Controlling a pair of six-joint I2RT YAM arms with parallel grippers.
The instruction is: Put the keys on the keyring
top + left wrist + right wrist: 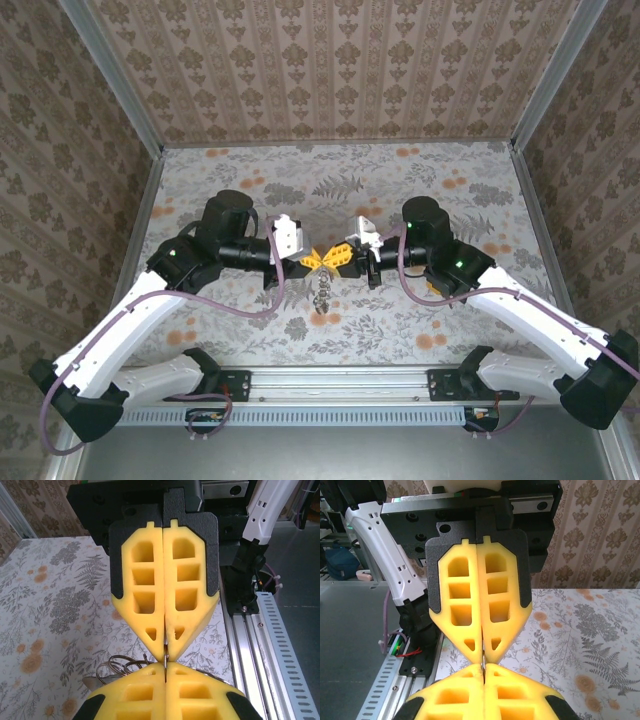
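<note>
My left jaws and right jaws meet tip to tip above the middle of the table (pixel 250 335). Both pairs are nearly shut, with only a sliver of a gap between the fingers. At the seam where the tips touch, both nip one thin dark metal sliver (pixel 165 656). I cannot tell whether it is a key blade or the ring's own wire, and I make out no yellow key head against my yellow fingers. The keyring (pixel 320 296) dangles just under the meeting point, nearer my left tips. In the left wrist view its grey loops (pixel 120 666) bulge out beside my left fingers (pixel 135 695). I judge this to be the threading step: one side steadies the ring while the other feeds a key onto it. The sliver's long axis runs straight from tip to tip, along the line of both arms and across the table from left to right. The ring hangs down from it towards the table, and I cannot tell whether its end touches. The next move calls for a small, slow slide along that axis, with one grip eased only as the other holds.
</note>
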